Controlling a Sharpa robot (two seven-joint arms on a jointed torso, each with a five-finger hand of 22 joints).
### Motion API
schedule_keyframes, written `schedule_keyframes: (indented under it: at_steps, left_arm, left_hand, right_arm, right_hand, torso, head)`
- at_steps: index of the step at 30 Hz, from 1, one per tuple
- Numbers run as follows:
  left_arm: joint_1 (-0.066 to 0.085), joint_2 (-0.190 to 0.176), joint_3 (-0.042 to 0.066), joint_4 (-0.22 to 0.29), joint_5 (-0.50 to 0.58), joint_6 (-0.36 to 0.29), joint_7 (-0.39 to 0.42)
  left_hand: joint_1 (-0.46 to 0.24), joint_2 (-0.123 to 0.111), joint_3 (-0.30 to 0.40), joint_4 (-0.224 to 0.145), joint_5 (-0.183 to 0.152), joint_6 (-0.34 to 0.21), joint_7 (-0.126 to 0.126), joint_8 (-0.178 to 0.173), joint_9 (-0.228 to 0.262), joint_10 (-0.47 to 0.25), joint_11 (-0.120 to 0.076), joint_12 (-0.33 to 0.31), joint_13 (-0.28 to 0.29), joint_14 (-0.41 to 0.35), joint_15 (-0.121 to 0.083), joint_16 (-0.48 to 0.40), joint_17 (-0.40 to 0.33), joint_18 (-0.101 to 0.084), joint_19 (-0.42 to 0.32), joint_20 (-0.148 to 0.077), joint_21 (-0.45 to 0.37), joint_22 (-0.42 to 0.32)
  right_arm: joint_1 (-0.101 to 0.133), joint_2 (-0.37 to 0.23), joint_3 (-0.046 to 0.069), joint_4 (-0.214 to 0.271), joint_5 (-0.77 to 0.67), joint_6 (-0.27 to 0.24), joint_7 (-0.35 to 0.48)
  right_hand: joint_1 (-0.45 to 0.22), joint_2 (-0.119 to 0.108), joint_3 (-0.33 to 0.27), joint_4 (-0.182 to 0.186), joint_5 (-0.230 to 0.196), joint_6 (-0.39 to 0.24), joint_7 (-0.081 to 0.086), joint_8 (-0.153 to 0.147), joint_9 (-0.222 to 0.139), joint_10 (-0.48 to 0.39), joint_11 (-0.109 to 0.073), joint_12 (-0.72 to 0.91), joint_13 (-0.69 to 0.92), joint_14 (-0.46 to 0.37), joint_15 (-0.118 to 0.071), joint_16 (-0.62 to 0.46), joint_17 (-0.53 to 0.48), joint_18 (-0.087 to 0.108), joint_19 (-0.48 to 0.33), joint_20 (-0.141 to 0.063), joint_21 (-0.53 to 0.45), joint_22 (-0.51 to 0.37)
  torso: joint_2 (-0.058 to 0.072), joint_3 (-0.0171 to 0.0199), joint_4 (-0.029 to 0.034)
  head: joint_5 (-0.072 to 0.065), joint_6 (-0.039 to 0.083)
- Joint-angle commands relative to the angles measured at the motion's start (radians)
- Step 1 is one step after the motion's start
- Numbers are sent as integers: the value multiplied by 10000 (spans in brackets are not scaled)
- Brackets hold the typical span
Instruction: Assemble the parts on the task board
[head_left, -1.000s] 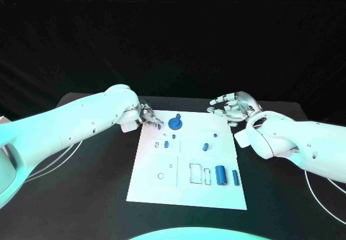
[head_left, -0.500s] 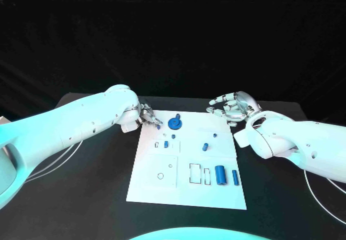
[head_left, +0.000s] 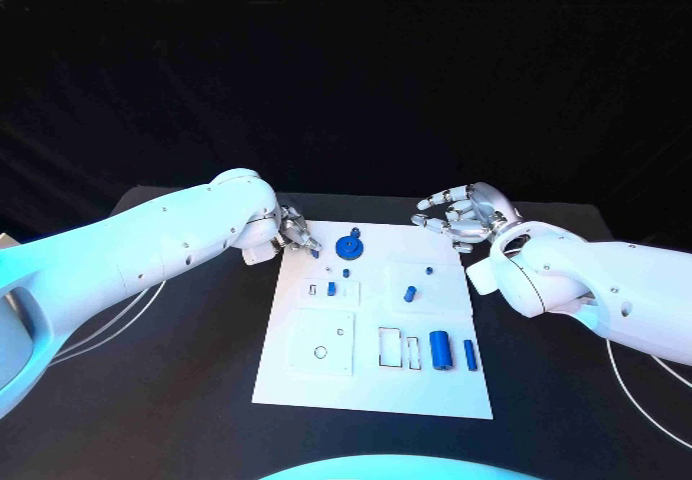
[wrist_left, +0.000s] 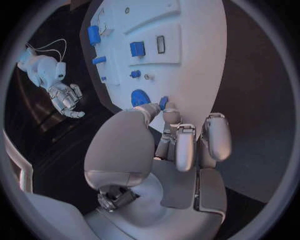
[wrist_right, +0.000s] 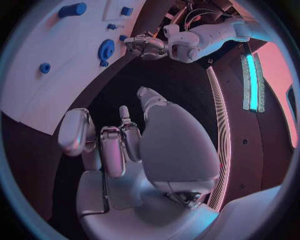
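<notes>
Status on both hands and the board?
Left hand pinches a small blue part at the task board far-left corner. Right hand open, off the board. Nothing in the way.

Two smooth white arms, left arm (head_left: 144, 255) and right arm (head_left: 599, 285), dotted with small dark screws. Silver segmented left hand (head_left: 296, 232) and right hand (head_left: 464, 213). Thin white cables (head_left: 642, 390) trail alongside.

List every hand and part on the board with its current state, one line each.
Left hand: at the board's far left corner, pinching a small blue piece.
Right hand: open, holding nothing, off the board.
Blue gear: resting on the task board.
Big cylinder: lying flat.
</notes>
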Motion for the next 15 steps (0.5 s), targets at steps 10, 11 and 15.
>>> schedule_keyframes:
  at_steps: [10, 11, 15]
  left_arm:
    - [-37, -86, -25, 94, 53, 31, -20]
    - [-37, -98, -24, 108, 71, -6, -12]
    - [-38, -238, -3, 292, 230, -275, 27]
  left_hand:
    - [-496, -417, 2813, -1358, 134, -17, 38, 551, 257, 169, 29, -34, -46, 748, -14, 61, 1765, 95, 85, 4, 88, 117]
    - [-554, -452, 2929, -1423, 145, -11, 34, 583, 275, 183, 25, -26, -38, 751, -19, 65, 1773, 92, 97, 0, 98, 135]
    - [-833, -632, 3378, -1673, 224, 69, -7, 727, 346, 326, -16, 67, 77, 801, -55, 125, 1901, 65, 198, -28, 170, 266]
  right_arm:
    - [-3, 11, 3, -16, -54, 133, 74]
    - [-3, 12, 3, -17, -53, 134, 75]
    - [-3, 17, 3, -29, -51, 140, 79]
  right_hand:
    - [-64, 33, -38, -10, -10, -90, -14, 73, 10, -25, 18, -21, 1109, 770, -44, -64, 1502, 130, 16, -34, -52, 10]
    - [-64, 33, -38, -10, -10, -90, -14, 73, 10, -25, 18, -21, 1109, 770, -44, -64, 1502, 130, 16, -34, -52, 10]
    - [-64, 33, -38, -10, -10, -90, -14, 73, 10, -25, 18, -21, 1109, 770, -44, -64, 1502, 130, 16, -34, -52, 10]
  torso:
    - [2, -2, 12]
    - [0, -6, 10]
    - [-8, -2, 10]
  head:
    - [51, -26]
    - [54, -29]
    - [66, -31]
